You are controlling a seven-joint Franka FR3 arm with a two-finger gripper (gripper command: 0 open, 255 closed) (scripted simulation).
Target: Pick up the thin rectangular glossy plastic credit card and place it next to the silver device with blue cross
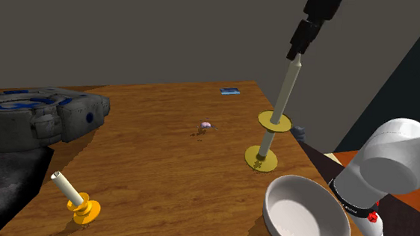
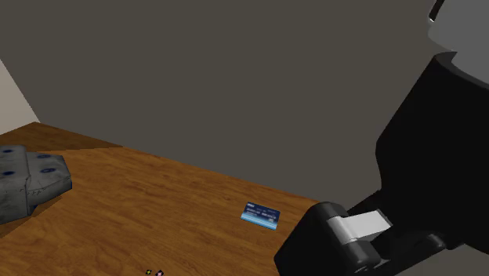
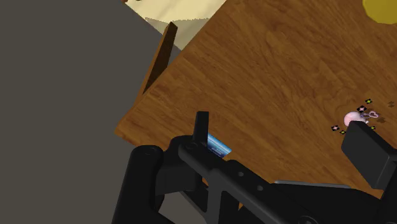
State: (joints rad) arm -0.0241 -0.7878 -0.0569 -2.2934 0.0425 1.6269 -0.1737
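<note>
One thin, probably slick credit card (image 2: 260,215) lies flat; your hand (image 3: 280,125) is released, so pinch across its edges.

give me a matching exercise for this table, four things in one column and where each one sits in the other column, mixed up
Things
1. thin blue rectangular card
2. grey blocky device with blue markings
3. round white bowl
4. small pink object

Places, as the shoulder view shows them
A. left end of the wooden table
B. middle of the tabletop
C. by the far edge
D. near corner at the lower right

Pairs: 1-C, 2-A, 3-D, 4-B
</note>
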